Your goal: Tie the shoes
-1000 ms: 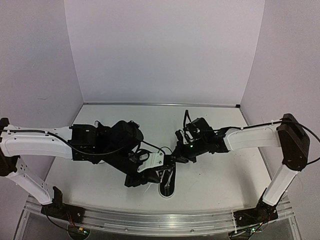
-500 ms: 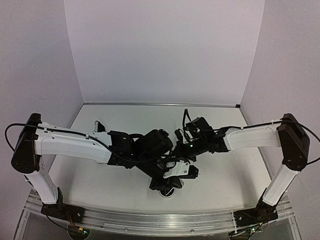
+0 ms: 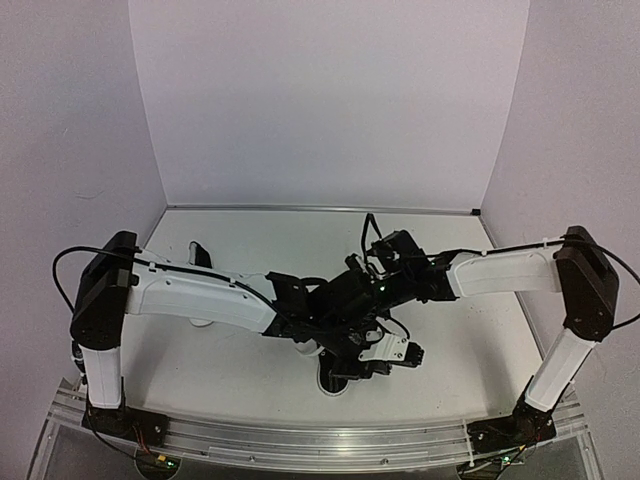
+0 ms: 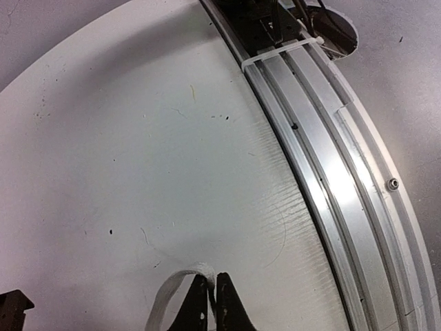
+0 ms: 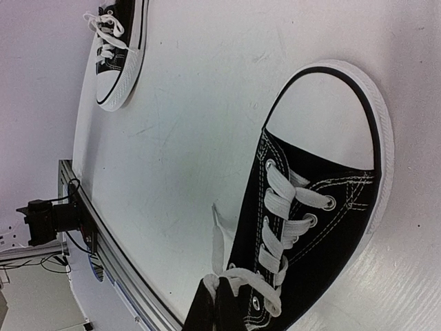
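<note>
One black sneaker with a white toe cap (image 5: 313,227) lies under my arms; in the top view only its toe (image 3: 333,381) shows, near the front edge. My right gripper (image 5: 222,298) is shut on a white lace loop (image 5: 275,265) at the shoe's top eyelets, and in the top view it (image 3: 358,286) sits just behind the shoe. My left gripper (image 4: 213,286) is shut on the bend of a white lace (image 4: 162,293) just above the table; in the top view it (image 3: 410,352) reaches right of the shoe. The second sneaker (image 5: 116,43) lies at the far left (image 3: 197,253), laces tied in a bow.
An aluminium rail (image 4: 331,158) runs along the table's near edge (image 3: 300,440), close to my left gripper. White walls close in the back and both sides. A loose lace end (image 5: 218,238) lies on the table beside the near shoe.
My left arm has swung from left of the shoe across it to its right, carrying the lace. My right arm has stayed nearly still behind the shoe.
</note>
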Action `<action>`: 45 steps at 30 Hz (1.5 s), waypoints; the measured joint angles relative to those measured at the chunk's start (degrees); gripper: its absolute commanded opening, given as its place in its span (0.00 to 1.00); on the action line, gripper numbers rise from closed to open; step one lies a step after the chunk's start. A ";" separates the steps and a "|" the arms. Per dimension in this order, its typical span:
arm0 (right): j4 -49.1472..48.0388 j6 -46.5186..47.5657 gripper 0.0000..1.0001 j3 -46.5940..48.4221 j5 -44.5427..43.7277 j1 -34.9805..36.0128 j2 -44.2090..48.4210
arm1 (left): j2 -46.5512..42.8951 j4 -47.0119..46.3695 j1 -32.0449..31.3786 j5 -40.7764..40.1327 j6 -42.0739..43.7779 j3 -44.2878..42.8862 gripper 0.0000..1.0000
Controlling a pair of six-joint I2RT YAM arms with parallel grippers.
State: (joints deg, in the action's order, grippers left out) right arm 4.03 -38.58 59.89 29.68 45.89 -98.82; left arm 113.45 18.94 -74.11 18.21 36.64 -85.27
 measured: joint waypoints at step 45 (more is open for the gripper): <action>0.35 -0.59 0.25 5.18 4.63 3.44 -5.44 | -28.67 -35.56 20.45 -16.49 -40.42 42.50 0.45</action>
State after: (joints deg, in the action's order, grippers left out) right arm 4.38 -39.17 65.07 34.31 49.33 -104.26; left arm 84.79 -16.63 -53.66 1.73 -3.78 -42.78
